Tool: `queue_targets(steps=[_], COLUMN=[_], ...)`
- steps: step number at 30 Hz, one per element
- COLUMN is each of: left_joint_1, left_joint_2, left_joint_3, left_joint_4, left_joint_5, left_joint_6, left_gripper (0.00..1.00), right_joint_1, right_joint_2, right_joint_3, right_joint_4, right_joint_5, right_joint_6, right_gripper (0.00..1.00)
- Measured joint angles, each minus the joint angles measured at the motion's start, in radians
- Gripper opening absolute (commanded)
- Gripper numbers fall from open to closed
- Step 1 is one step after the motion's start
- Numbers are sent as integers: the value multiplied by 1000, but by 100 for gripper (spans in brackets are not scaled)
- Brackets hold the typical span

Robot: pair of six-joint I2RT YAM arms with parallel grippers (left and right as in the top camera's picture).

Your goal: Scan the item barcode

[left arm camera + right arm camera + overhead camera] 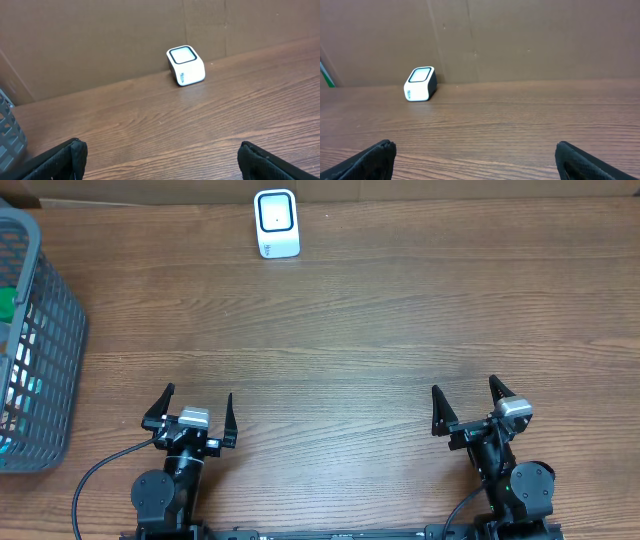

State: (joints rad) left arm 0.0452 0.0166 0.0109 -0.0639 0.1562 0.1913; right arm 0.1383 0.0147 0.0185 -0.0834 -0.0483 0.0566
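1. The item to scan cannot be singled out. The only goods in sight lie inside the grey mesh basket at the table's left edge. There a green object and some pale and teal shapes show through the bars, too cut off by the frame to identify. No barcode is visible.
2. The basket itself is cropped in the overhead view. The left wrist view catches only a corner of its wall.
3. The scanner, a small white block with a dark-rimmed window on top, stands upright at the far edge of the table, well apart from the basket and both arms. It sits close to the brown cardboard backing. The small print on its front is too fine to read. The right wrist view shows it far off to the left.
4. The left gripper sits at the near edge with its jaws spread wide and nothing between them. Only its dark fingertips enter its own camera's frame.
5. The right gripper is likewise fully spread and empty, with just its fingertips showing at the bottom corners.
6. A thin green sliver at the left border of the right wrist view cannot be made out.
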Motion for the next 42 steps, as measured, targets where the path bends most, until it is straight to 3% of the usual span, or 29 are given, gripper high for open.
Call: queue_targets(steps=[27,35,42], left_joint_1=[0,0,0], left_joint_2=[0,105,376], left_joint_3=[32,217,484], left_joint_4=[-64,-175,-291], left_joint_5=[-3,-3,17], left_joint_6=[-55,-92,-113], left_gripper=[100,100,100], right_joint_1=[0,0,0], right_joint_2=[0,0,0], right_joint_3=[0,0,0], right_joint_4=[0,0,1], right_joint_5=[0,0,0], right_joint_6=[0,0,0], right_gripper=[100,100,100])
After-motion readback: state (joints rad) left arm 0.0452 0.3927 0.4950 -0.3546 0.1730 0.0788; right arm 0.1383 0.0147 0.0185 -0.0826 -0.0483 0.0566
